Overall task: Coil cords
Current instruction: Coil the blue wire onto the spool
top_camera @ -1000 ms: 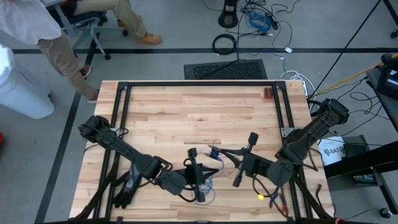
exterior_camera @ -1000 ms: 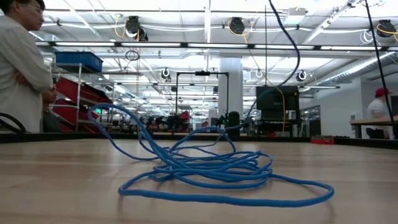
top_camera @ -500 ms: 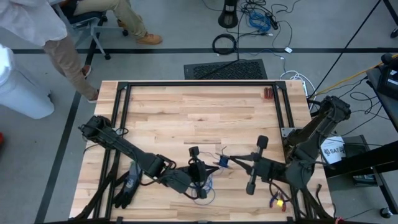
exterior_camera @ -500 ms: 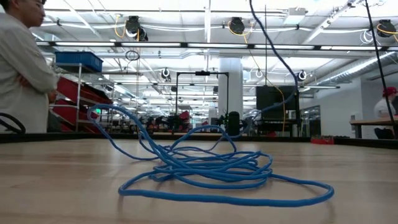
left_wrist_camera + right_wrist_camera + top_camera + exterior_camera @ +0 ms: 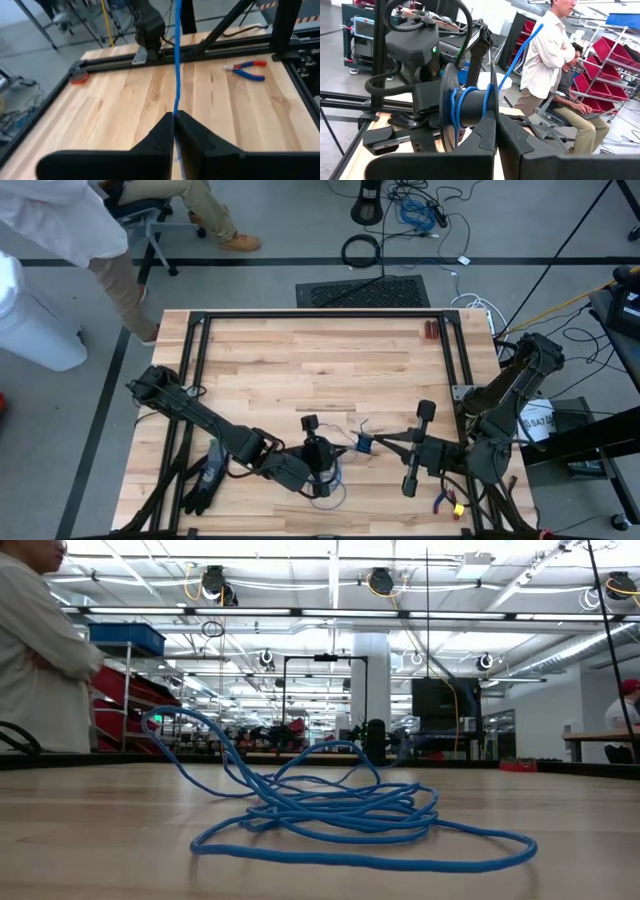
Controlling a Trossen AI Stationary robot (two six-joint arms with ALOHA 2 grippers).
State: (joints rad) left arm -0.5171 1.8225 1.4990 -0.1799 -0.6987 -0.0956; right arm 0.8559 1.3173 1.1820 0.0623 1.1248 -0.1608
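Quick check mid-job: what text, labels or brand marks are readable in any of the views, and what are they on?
"SAT...": dark print on a white sheet beside the table's right edge, by the right arm's base; the rest is cut off and too small to read.
Nothing else is readable: no print shows on the blue cord, the pliers or the wooden table, and the background shelving carries no legible signs.

The cord [image 5: 340, 815] is bright blue against the pale, striped blond wood of the table [image 5: 320, 360], which is framed by black rails [image 5: 320, 314]. Near the table's right rail lie pliers [image 5: 246, 70] with red and blue handles. Both arms are black. A person [image 5: 547, 60] beyond the table wears a white shirt.
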